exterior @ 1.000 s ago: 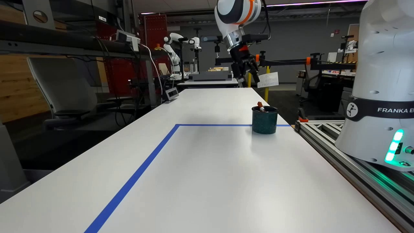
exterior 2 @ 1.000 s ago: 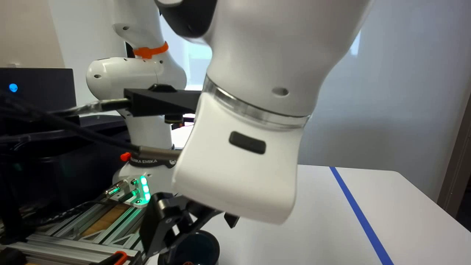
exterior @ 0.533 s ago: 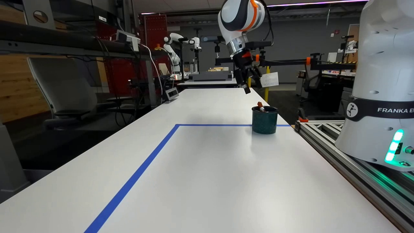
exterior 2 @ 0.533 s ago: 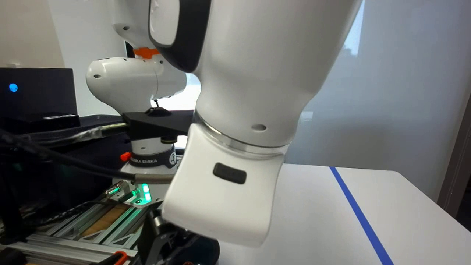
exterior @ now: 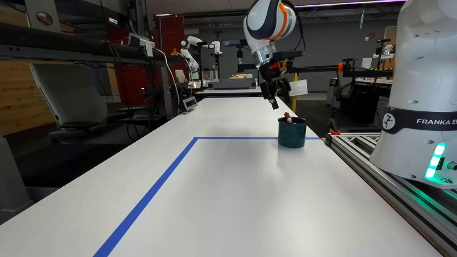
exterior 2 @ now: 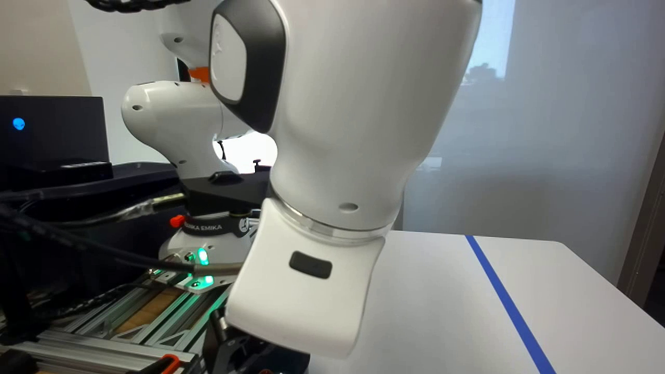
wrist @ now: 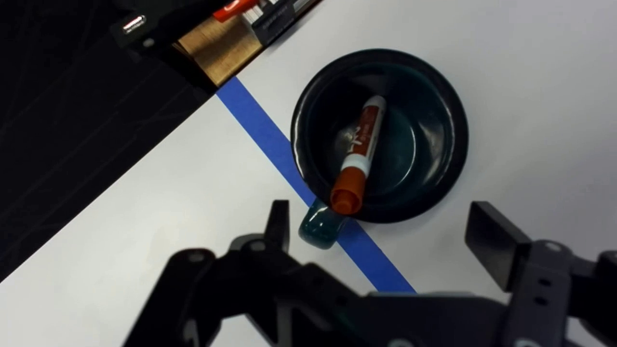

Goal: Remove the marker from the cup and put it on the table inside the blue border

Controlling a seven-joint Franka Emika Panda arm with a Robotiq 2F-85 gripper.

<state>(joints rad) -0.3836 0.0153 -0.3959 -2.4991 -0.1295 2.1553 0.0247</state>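
**Slim orange-capped red marker (wrist: 368, 125) leans inside round dark teal cup (exterior: 292, 135)**

The marker's capped end rises above the rim; the white lettering on its barrel is too small to read. The cup stands on the flat white bench (exterior: 242, 200), near its long robot-side edge, with its handle over the narrow blue tape border (wrist: 255, 120). Above, the black two-fingered gripper (wrist: 384, 232) hangs with jaws spread wide, apart from cup and marker. Across both exterior views, FRANKA and EMIKA can be read on the black band (exterior: 403, 122) round the white robot base (exterior: 410, 153).
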